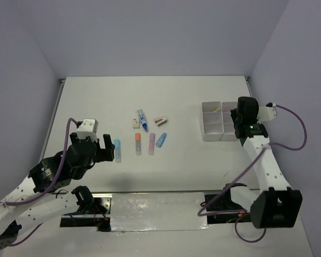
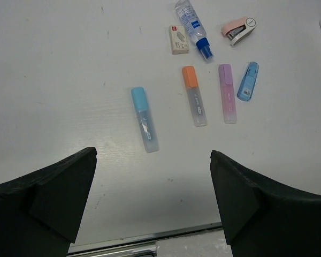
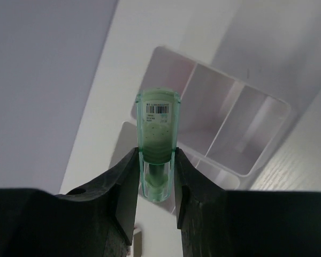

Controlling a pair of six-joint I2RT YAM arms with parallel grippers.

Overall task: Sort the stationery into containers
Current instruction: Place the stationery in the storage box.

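My right gripper (image 3: 156, 160) is shut on a green marker (image 3: 158, 134) and holds it just above the translucent-white containers (image 3: 241, 85), at their right side (image 1: 218, 121). The right gripper (image 1: 239, 120) hides the marker in the top view. My left gripper (image 2: 153, 187) is open and empty, hovering near a pastel blue marker (image 2: 145, 120) on the table (image 1: 117, 150). Further right lie an orange marker (image 2: 195, 96), a purple marker (image 2: 227, 93), a small blue item (image 2: 248, 81), a white eraser (image 2: 178, 40), a blue-white tube (image 2: 193, 23) and a pink item (image 2: 238, 29).
The stationery lies in a loose cluster mid-table (image 1: 147, 134), between the two arms. Something yellowish (image 1: 216, 110) shows in a far compartment of the containers. White walls close the table at the back and sides. A metal strip (image 1: 150, 206) runs along the near edge.
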